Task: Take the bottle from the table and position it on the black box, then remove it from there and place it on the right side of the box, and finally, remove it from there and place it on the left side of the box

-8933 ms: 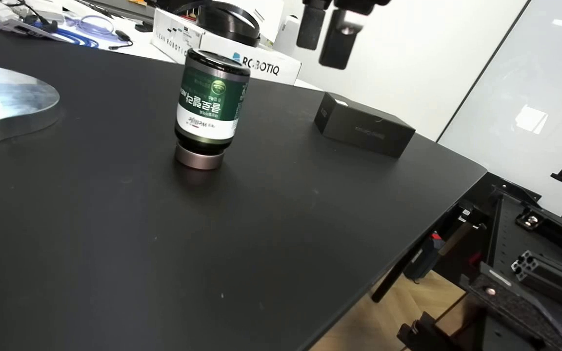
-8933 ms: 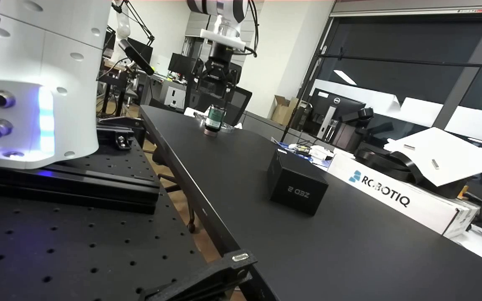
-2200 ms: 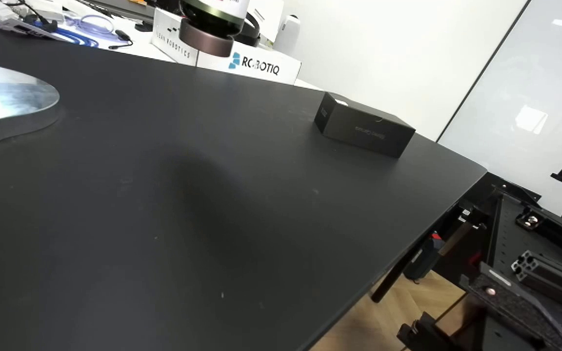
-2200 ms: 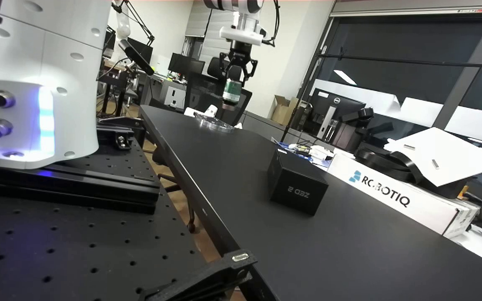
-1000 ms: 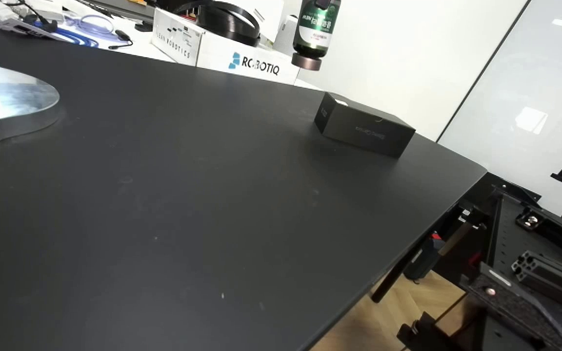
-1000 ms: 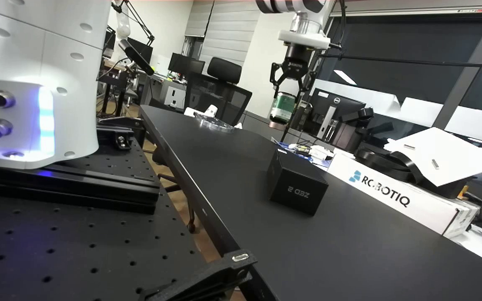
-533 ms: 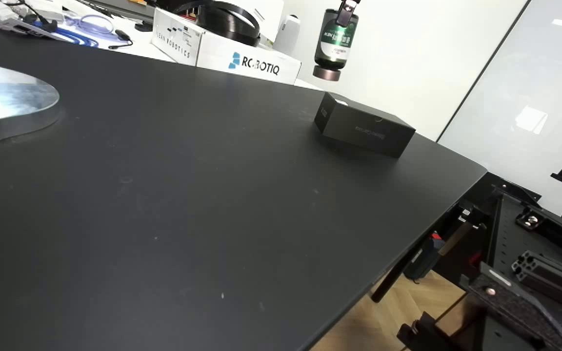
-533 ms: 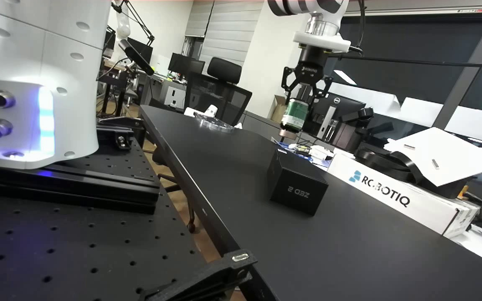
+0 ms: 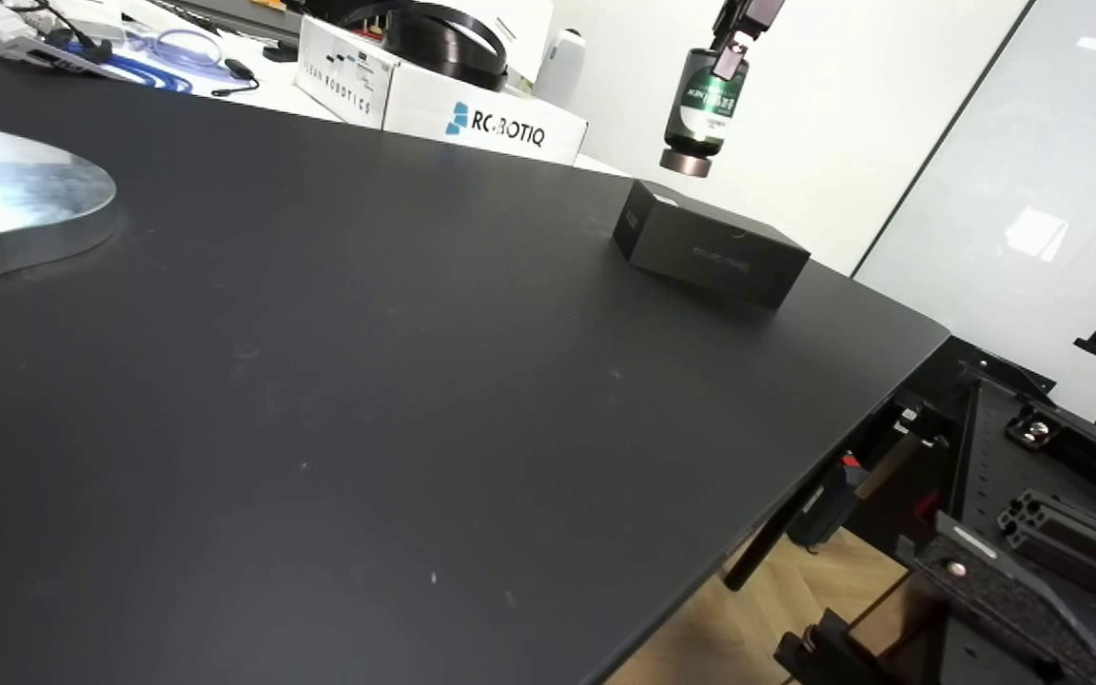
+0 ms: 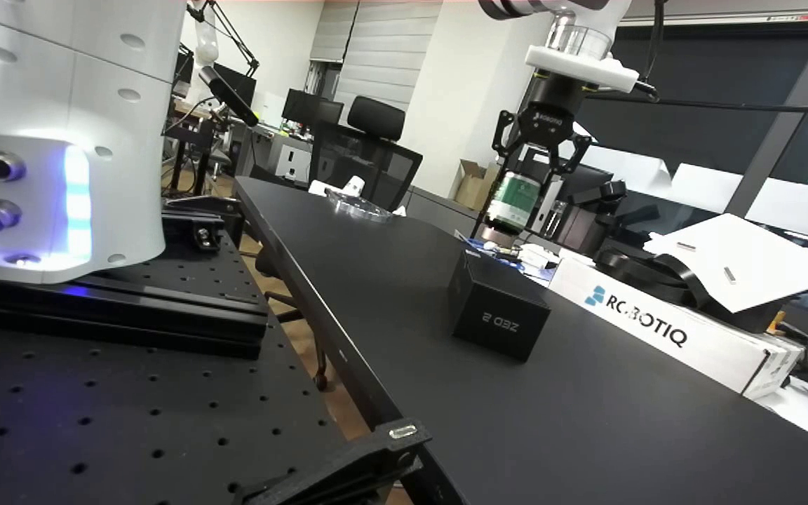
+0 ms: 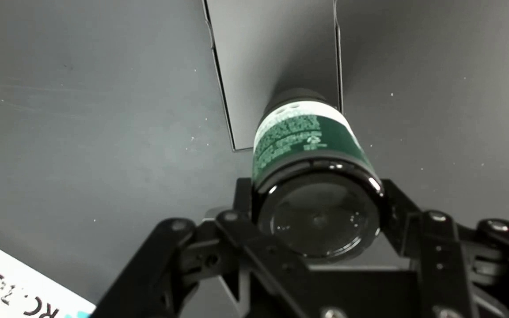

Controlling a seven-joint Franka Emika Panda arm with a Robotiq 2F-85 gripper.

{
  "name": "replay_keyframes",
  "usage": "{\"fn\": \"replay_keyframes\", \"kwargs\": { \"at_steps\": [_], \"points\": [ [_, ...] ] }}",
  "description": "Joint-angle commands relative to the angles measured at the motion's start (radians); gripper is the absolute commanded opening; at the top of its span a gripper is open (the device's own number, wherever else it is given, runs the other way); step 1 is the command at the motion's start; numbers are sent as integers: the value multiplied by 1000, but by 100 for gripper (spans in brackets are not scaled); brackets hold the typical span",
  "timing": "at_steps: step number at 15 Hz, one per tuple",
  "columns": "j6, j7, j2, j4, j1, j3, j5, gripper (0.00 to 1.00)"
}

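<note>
While the gripper (image 11: 318, 203) pinches the bottle (image 10: 514, 203) from both sides near its upturned base, the bottle hangs in the air with the cap (image 9: 686, 165) facing down and the body roughly upright. Below it is the black box (image 10: 495, 308): in the wrist view the bottle overlaps one end of the box, and in both exterior views a gap separates the cap from the box top, so the two are near but not touching. Whether the bottle is fully within the box edges cannot be confirmed. The box rests on the worktop (image 9: 339, 409); just beyond the worktop edge is a white box (image 9: 486, 109) with dark lettering, which is not part of the sequence. Status, judged from this position: removal from the worktop is complete; placement on the black box appears to be the step in hand and is not yet done. Outstanding after that: lift the bottle off, place it at the right side of the box, then lift it again and place it at the left side.
</note>
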Motion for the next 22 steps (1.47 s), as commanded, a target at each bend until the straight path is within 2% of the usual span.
{"fn": "replay_keyframes", "kwargs": {
  "at_steps": [1, 6, 13, 14, 17, 22],
  "points": [
    [22, -105, -45, -50, -19, -36, 48, 45],
    [78, -224, -55, -96, -29, -65, 108, 45],
    [110, -310, -48, -125, -29, -74, 142, 45],
    [108, -308, -50, -127, -29, -75, 135, 89],
    [91, -317, -60, -124, -30, -76, 128, 100],
    [48, -310, -110, -113, -25, -84, 111, 100]
  ]
}}
